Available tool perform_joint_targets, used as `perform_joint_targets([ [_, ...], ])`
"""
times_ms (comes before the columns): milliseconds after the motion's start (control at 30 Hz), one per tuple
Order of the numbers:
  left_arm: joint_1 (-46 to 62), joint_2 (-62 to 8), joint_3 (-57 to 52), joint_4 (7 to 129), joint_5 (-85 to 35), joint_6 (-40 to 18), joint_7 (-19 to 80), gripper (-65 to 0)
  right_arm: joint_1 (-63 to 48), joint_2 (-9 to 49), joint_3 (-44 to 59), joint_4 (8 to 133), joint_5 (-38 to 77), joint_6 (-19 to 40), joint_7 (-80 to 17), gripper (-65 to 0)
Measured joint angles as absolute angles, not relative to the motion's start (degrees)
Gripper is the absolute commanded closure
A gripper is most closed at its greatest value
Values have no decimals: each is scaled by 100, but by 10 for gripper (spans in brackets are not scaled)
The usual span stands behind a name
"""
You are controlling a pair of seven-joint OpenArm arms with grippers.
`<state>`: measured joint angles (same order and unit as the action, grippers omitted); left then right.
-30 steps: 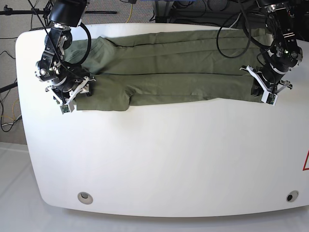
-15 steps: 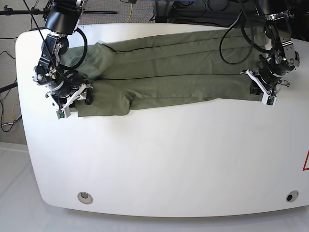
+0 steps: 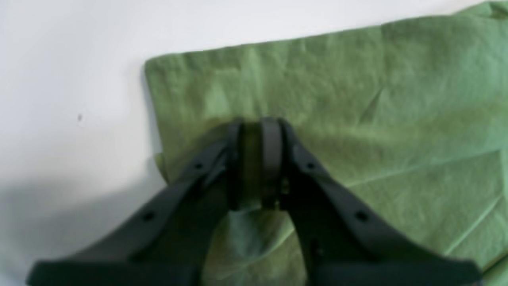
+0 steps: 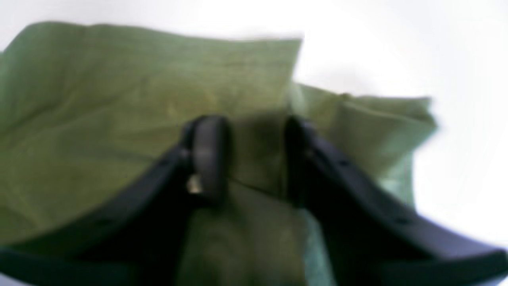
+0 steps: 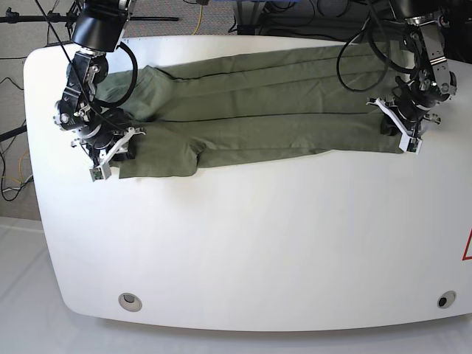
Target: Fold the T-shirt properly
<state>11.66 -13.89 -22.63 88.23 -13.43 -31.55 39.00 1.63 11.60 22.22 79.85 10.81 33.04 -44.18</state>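
An olive T-shirt (image 5: 258,110) lies as a long folded strip across the table's (image 5: 258,243) far half, long axis side to side. The left gripper (image 3: 256,159) pinches a fold at one corner. The right gripper (image 4: 250,159) straddles fabric at the other end, jaws apart.
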Motion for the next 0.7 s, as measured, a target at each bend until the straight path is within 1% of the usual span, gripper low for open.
perform_joint_targets([
  [33, 1162, -1387, -2261, 8823, -1334, -3166, 3900, -36, 167, 1146, 2233, 7996, 1090, 3306, -4442, -67],
  [100, 1155, -1385, -2261, 8823, -1334, -3175, 3900, -24, 169, 1109, 2290, 8023, 1221, 3326, -4630, -48],
  [300, 1151, -1387, -2261, 8820, -1343, -3214, 3898, -18, 150, 1072, 2329, 8101, 1227, 3326, -4724, -50],
  [367, 1146, -1387, -2261, 8812, -1343, -3214, 3898, -19, 113, 1059, 2329, 8143, 1229, 3326, -4729, -36],
  [700, 1111, -1382, -2261, 8801, -1328, -3197, 3900, -21, -97, 1044, 2250, 8453, 1074, 3319, -4724, -9],
])
